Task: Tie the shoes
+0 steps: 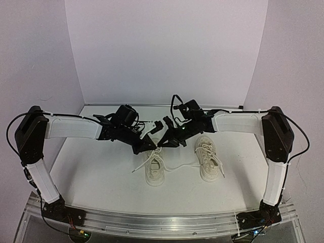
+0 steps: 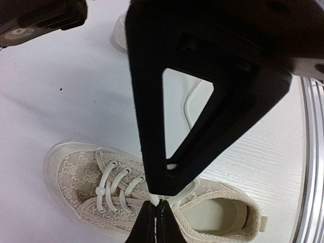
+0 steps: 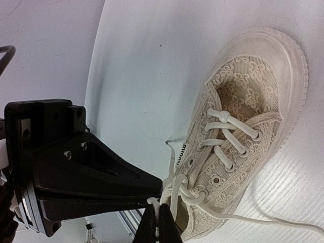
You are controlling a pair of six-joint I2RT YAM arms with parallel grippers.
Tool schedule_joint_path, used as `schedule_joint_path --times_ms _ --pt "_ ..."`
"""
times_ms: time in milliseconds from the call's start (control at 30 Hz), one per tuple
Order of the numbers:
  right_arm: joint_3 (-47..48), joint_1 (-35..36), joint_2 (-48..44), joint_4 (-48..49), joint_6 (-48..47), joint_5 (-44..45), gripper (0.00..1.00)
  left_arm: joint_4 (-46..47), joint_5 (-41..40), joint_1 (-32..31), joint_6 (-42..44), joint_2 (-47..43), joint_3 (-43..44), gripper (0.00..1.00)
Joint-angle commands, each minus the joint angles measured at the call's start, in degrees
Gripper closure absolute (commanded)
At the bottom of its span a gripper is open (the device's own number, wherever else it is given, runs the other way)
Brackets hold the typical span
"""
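Two cream sneakers lie on the white table: the left shoe [image 1: 154, 170] and the right shoe [image 1: 208, 157]. Both grippers meet tip to tip just above the left shoe's tongue. In the left wrist view my left gripper [image 2: 156, 212] is shut, pinching a bit of white lace [image 2: 154, 201] over that shoe [image 2: 91, 182]. The right gripper's black finger [image 2: 152, 101] fills the frame in front of it. My right gripper [image 3: 161, 218] is shut on a loop of lace [image 3: 152, 201] beside the shoe [image 3: 243, 126], with the left gripper's finger [image 3: 86, 177] touching it. In the top view the left gripper [image 1: 151, 144] and right gripper [image 1: 165, 138] nearly touch.
One loose lace trails from the left shoe across the table toward the right shoe. The other shoe's toe [image 2: 120, 33] shows at the top of the left wrist view. An aluminium rail [image 1: 162, 223] runs along the near edge; white walls enclose the back and sides.
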Motion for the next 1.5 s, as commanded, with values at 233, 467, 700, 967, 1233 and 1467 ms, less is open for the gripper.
schedule_joint_path --times_ms 233,467,700,967,1233,1467 --pt "2.51 0.42 -3.44 -0.04 -0.81 2.83 1.0 3.34 -0.5 0.14 -0.85 -3.18 -0.92 0.43" --pt "3.29 0.41 -4.21 -0.02 -0.56 3.92 1.0 5.22 0.19 0.06 -1.04 -0.08 0.58 0.46" --pt "3.05 0.11 -4.49 -0.01 -0.15 4.5 1.0 4.82 1.63 -0.05 0.12 1.88 1.3 0.59" --pt "3.47 0.06 -3.75 -0.02 0.45 4.73 1.0 5.8 1.66 -0.73 0.54 2.73 0.97 0.76" --pt "3.1 -0.03 -3.37 -0.1 1.44 5.95 1.0 6.13 -0.75 -1.55 1.4 3.33 0.29 0.76" --pt "2.46 -0.44 -3.6 -0.21 1.48 5.07 0.97 6.76 -2.54 -1.67 1.59 3.12 -0.14 0.99"
